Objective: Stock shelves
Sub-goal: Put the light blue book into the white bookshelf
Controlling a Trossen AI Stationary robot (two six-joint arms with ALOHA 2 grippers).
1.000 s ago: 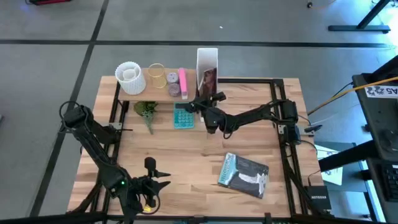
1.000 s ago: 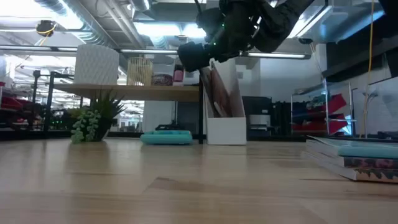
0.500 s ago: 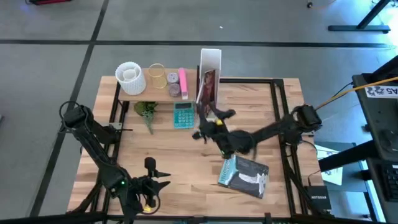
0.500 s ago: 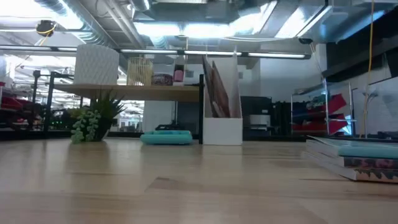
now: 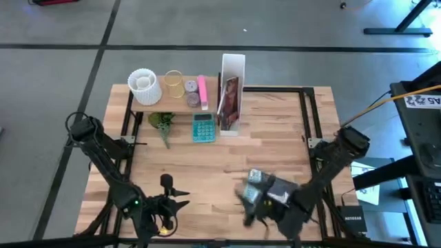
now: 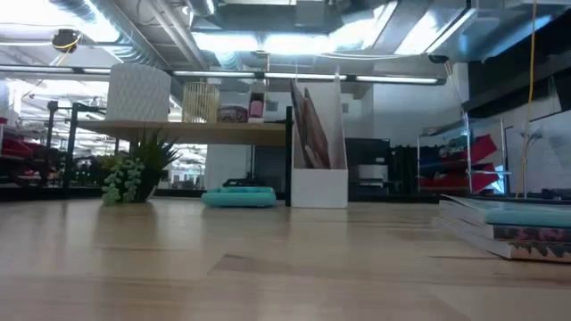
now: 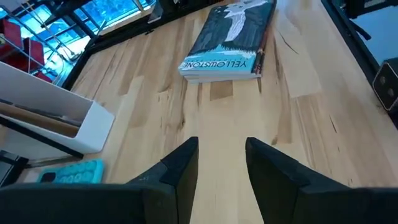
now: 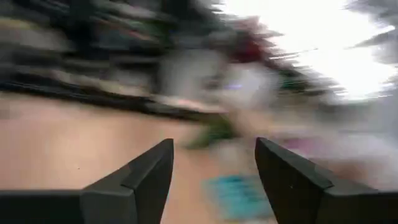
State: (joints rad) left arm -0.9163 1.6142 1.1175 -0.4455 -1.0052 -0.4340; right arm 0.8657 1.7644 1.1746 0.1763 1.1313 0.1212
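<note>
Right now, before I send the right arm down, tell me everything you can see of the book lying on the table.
The book is a thin paperback lying flat, cover up, on top of another book near the table's right front. Its cover is dark teal-grey with a white bird-like figure and the word YELLOWSTONE across one end; the low view shows pale page edges and a teal band. Nothing rests on it. From above, the right gripper hangs over it, open, hiding part of it; contact cannot be told.

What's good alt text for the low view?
A bare wood tabletop runs back to a small shelf holding containers, with a plant and teal calculator beneath, a white file box beside it, and books at right.
</note>
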